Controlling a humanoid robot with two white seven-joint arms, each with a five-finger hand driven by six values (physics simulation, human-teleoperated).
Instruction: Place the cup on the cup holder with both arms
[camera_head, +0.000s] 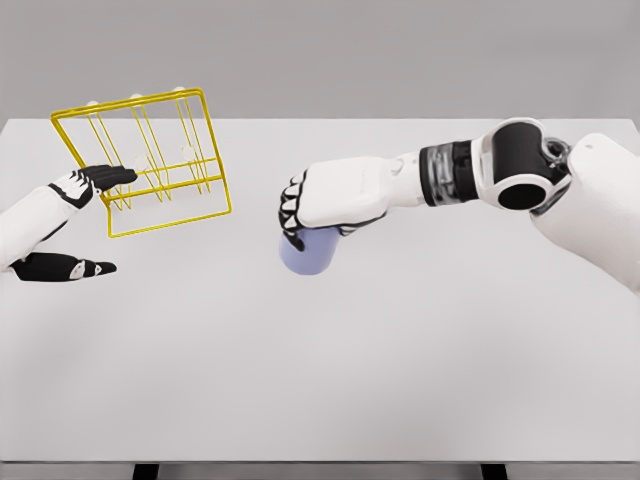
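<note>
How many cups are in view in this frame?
1. A pale lavender plastic cup stands mid-table, gripped from above by the right hand. None is visible on the yellow wire cup holder at the far left.

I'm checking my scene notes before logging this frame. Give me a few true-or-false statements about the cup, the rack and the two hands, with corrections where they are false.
1. The right robot hand is closed over the top of the lavender cup. True.
2. The cup already hangs on the yellow wire cup holder. False: it is on the white table, apart from the holder.
3. The left robot hand has fingers at the holder's left side. True.
4. The holder stands to the right of the cup. False: it is to the cup's left.
</note>
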